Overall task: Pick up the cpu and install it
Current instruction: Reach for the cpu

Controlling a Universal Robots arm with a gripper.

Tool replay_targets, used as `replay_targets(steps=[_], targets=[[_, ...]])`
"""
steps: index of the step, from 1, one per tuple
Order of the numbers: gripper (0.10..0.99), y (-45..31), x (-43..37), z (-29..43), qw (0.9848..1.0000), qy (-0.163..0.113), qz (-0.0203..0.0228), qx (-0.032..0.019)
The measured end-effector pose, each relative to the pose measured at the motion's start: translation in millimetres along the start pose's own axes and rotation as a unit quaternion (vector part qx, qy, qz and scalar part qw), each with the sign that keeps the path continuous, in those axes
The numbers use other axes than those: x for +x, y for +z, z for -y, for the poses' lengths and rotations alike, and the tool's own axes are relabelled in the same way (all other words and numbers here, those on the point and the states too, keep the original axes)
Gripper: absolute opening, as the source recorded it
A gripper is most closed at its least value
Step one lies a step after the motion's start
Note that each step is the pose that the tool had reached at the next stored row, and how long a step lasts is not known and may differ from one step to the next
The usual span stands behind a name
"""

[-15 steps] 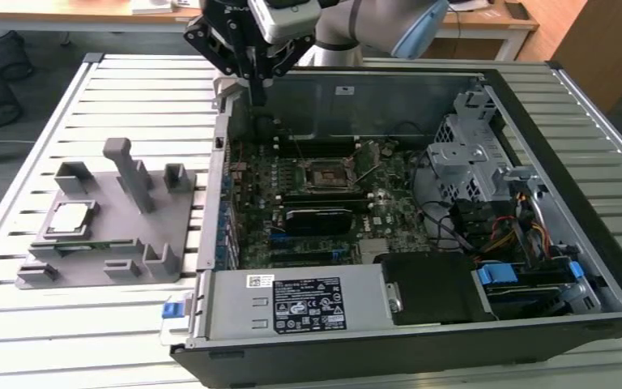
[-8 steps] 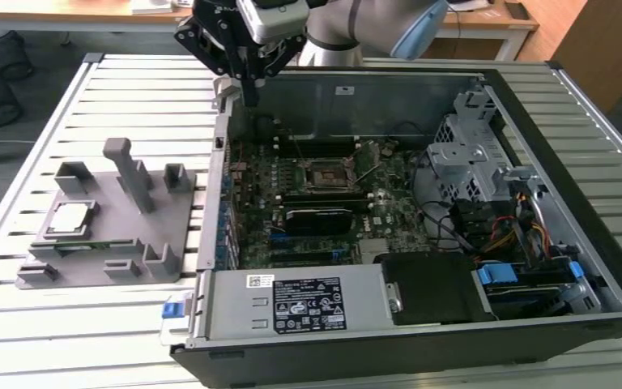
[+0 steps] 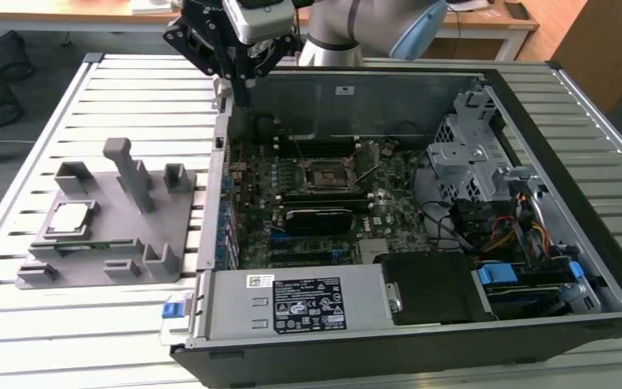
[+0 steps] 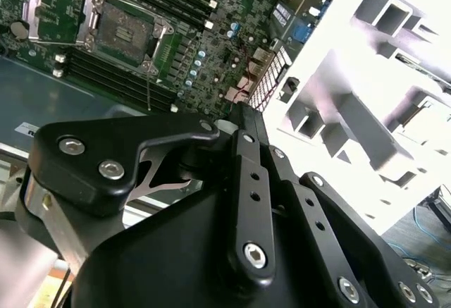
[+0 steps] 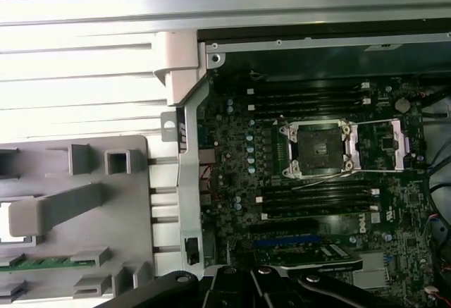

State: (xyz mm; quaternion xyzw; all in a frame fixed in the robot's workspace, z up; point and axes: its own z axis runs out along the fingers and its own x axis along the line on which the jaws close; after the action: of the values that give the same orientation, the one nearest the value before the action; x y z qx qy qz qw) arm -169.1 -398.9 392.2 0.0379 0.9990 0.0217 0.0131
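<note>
Gripper [image 4: 243,114] linkage closest, black, jaws drawn together on nothing; hanging over far wall of case [image 3: 398,348], near its corner at the exterior view's left. Cpu [image 3: 70,217] flat in grey holder [image 3: 41,277] on slatted table [image 3: 52,332], beside case, well apart from gripper. Socket [image 3: 325,172] frame flipped open on motherboard.

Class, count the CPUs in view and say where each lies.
1. The cpu lies on the grey holder, to the exterior view's left of the case. The socket holds none.
</note>
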Motion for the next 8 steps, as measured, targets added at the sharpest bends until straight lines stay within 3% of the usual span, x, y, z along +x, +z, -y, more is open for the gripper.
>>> replay_targets(steps=[8], targets=[[0.106, 0.2, 9.3, 0.7, 1.0000, 0.000, -0.0001, 0.0000]])
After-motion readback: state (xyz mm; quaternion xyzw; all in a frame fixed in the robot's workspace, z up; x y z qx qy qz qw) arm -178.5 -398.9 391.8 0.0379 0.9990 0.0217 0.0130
